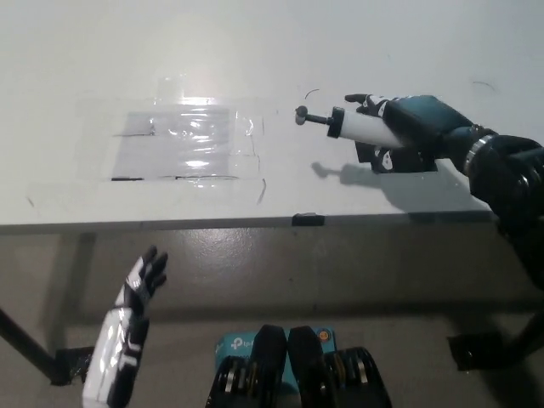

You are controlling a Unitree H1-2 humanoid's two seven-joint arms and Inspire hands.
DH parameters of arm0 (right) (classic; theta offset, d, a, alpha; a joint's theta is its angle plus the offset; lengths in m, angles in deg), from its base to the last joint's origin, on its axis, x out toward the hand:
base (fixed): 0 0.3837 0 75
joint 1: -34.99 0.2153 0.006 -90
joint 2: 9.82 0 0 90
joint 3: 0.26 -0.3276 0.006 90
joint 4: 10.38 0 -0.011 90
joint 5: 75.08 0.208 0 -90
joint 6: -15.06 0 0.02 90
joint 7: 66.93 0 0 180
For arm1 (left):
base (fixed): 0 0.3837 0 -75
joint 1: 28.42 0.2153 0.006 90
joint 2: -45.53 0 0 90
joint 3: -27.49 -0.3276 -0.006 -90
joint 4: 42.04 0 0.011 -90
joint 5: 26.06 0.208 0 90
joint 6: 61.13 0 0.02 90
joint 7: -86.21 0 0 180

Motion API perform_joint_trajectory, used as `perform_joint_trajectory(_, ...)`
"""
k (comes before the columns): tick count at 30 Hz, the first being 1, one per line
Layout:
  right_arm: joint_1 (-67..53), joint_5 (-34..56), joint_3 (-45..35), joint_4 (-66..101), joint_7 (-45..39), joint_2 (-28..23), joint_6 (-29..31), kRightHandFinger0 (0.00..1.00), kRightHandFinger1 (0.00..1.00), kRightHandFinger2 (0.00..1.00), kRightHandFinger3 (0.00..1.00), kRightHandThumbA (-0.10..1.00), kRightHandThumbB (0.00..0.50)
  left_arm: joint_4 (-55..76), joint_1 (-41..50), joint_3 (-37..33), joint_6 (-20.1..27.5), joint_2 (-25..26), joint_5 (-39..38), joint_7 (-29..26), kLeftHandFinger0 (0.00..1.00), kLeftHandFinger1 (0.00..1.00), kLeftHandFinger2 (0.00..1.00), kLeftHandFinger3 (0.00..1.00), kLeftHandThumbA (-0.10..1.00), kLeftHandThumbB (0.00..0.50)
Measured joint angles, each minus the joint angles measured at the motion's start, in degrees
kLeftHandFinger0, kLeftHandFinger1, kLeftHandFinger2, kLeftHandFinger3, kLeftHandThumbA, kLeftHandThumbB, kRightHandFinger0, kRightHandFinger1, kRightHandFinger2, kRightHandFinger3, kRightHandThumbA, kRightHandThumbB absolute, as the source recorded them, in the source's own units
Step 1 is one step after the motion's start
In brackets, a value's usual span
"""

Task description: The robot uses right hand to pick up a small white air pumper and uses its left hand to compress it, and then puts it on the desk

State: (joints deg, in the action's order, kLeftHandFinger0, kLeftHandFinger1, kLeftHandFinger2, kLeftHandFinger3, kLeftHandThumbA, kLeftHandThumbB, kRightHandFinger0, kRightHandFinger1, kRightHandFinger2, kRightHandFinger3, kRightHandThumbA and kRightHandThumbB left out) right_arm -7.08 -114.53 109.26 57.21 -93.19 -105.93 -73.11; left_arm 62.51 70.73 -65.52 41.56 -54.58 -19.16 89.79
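The black right hand (406, 132) grips the white air pumper (357, 125) above the desk (255, 51), while the white left hand (127, 327) rests low, fingers spread and empty.

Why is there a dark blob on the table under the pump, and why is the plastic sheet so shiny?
Head view: the blob is the shadow of the pump and right hand, cast on the table because they are lit from above; the plastic sheet throws glare back at the camera, so it shows white streaks; the left hand, low by the table edge, looks slightly blurred.
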Motion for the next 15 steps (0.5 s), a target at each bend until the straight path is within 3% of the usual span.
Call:
perform_joint_trajectory(5, 2.54, -0.99, 1.29, -11.77, 4.45, 2.16, 0.73, 0.14, 0.64, 0.88, 0.95, -0.10, 0.157, -1.60, 3.08, -0.67, 0.86, -0.15, 0.12, -0.07, 1.00, 1.00, 1.00, 1.00, 1.00, 0.304)
perform_joint_trajectory(8, 4.70, -1.53, 2.28, -18.01, 7.16, 2.79, 1.51, 0.20, 0.69, 0.93, 0.99, -0.10, 0.171, -2.32, 3.27, -0.79, 1.27, -0.13, 0.18, -0.08, 1.00, 1.00, 1.00, 1.00, 1.00, 0.297)
perform_joint_trajectory(9, 5.42, -1.75, 2.68, -19.34, 8.17, 2.81, 1.90, 0.26, 0.75, 0.99, 1.00, -0.10, 0.201, -2.54, 3.25, -0.83, 1.42, -0.14, 0.19, -0.08, 1.00, 1.00, 1.00, 1.00, 1.00, 0.300)
perform_joint_trajectory(10, 6.03, -1.94, 2.96, -20.26, 8.95, 2.80, 2.16, 0.39, 0.85, 1.00, 1.00, -0.10, 0.233, -2.74, 3.25, -0.84, 1.51, -0.14, 0.19, -0.09, 1.00, 1.00, 1.00, 1.00, 1.00, 0.300)
perform_joint_trajectory(11, 6.42, -2.03, 3.07, -20.61, 9.66, 2.80, 2.23, 0.42, 0.81, 0.98, 0.98, -0.10, 0.234, -2.88, 3.25, -0.83, 1.62, -0.14, 0.19, -0.09, 1.00, 1.00, 1.00, 1.00, 1.00, 0.300)
perform_joint_trajectory(12, 6.74, -2.03, 3.13, -20.75, 10.07, 2.80, 2.27, 0.81, 1.00, 1.00, 1.00, 0.12, 0.313, -2.98, 3.25, -0.82, 1.74, -0.12, 0.19, -0.10, 1.00, 1.00, 1.00, 1.00, 1.00, 0.302)
perform_joint_trajectory(13, 7.07, -1.99, 3.18, -20.83, 10.21, 2.80, 2.29, 1.00, 1.00, 1.00, 1.00, 0.25, 0.321, -3.05, 3.22, -0.82, 1.89, -0.11, 0.19, -0.10, 1.00, 1.00, 1.00, 1.00, 1.00, 0.301)
perform_joint_trajectory(15, 7.47, -1.79, 3.29, -20.87, 9.78, 2.79, 2.03, 1.00, 1.00, 1.00, 1.00, 0.46, 0.438, -3.07, 3.20, -0.81, 2.16, -0.11, 0.18, -0.10, 1.00, 1.00, 1.00, 1.00, 1.00, 0.295)
